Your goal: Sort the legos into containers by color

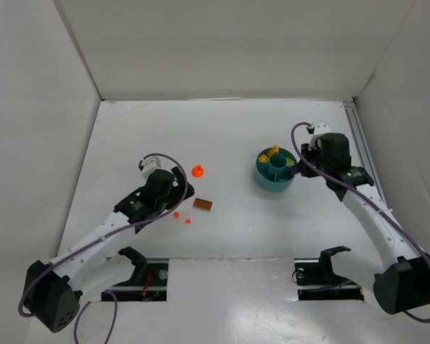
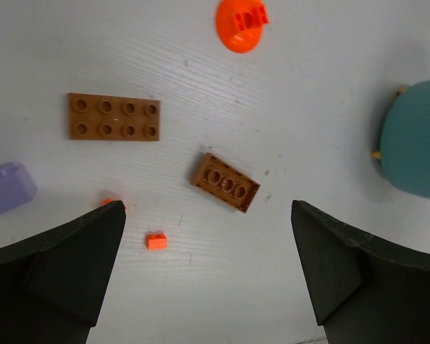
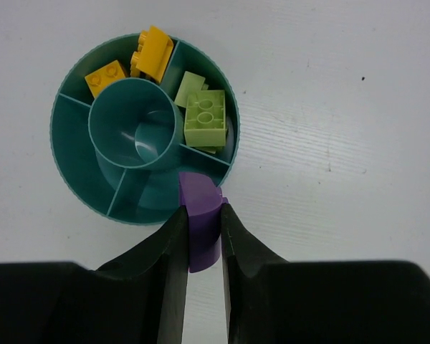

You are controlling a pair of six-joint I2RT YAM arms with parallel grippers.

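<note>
We have the left claw (image 2: 208, 215) wide open above the table (image 2: 308, 86). The small brown brick (image 2: 226, 183) lies just past the fingertips, roughly centred in the gap, with its long axis diagonal to the finger line, so we'd expect a wrist twist before descent. The brown plate (image 2: 113, 117) sits apart, further up-left. The right claw (image 3: 201, 213) is clamped on a purple brick (image 3: 198, 197) over the near rim of the teal tub (image 3: 57, 122). Yellow bricks (image 3: 129, 61) and lime bricks (image 3: 204, 118) each fill a wedge. Loose bricks are nearer the left arm.
</note>
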